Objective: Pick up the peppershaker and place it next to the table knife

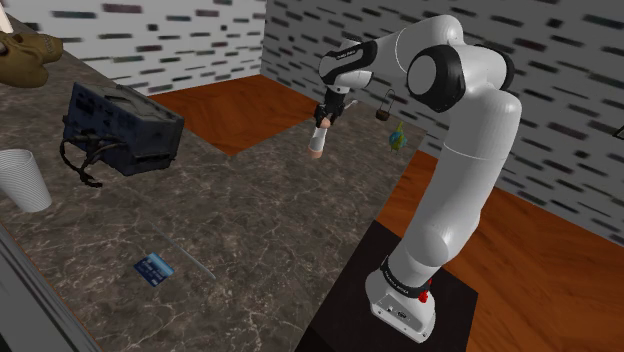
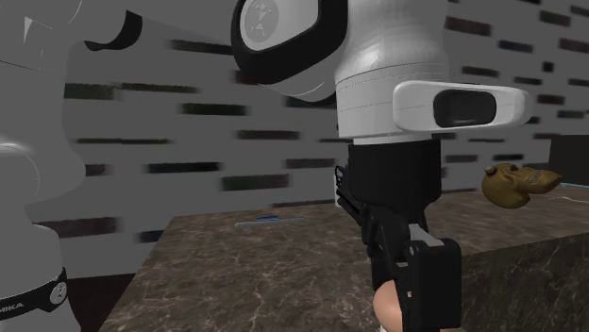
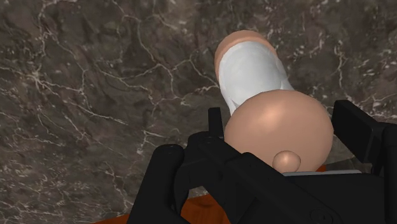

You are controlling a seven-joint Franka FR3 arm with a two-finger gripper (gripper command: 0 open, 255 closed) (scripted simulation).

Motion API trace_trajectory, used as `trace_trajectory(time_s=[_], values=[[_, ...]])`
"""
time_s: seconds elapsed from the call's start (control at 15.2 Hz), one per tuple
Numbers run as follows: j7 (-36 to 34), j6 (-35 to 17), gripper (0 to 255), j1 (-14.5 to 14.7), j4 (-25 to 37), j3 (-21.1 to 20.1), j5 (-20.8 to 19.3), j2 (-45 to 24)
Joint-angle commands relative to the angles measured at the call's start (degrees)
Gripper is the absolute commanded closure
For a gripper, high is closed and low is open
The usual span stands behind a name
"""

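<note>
My black gripper point(image 1: 325, 118) is shut on the pepper shaker point(image 1: 318, 141), a peach-coloured piece with a white middle, and holds it in the air above the dark marble counter point(image 1: 250, 220). In the wrist view the shaker point(image 3: 275, 121) sits between the two fingers point(image 3: 215, 122), its round peach top towards the camera and its white body pointing down at the stone. The second exterior view catches the gripper point(image 2: 415, 283) with the shaker point(image 2: 384, 307) at the lower edge. A thin pale strip, likely the table knife point(image 1: 192, 262), lies flat on the counter towards the shoulder view's lower left.
A small blue card point(image 1: 155, 268) lies beside the thin strip. A black box with cables point(image 1: 120, 130) and a white cup point(image 1: 22, 180) stand at the shoulder view's left. A tan object point(image 1: 25, 55) sits far back. A small green item point(image 1: 398, 138) is near the arm.
</note>
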State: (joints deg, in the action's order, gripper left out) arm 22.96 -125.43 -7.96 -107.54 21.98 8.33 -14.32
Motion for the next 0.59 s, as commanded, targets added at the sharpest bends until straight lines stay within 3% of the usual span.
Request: trace_trajectory(time_s=[0.0,0.53], values=[[0.00,0.00,255,0.00,0.00,0.00,0.00,0.00],[-0.87,4.75,255,0.23,2.96,0.33,-1.18,1.97]])
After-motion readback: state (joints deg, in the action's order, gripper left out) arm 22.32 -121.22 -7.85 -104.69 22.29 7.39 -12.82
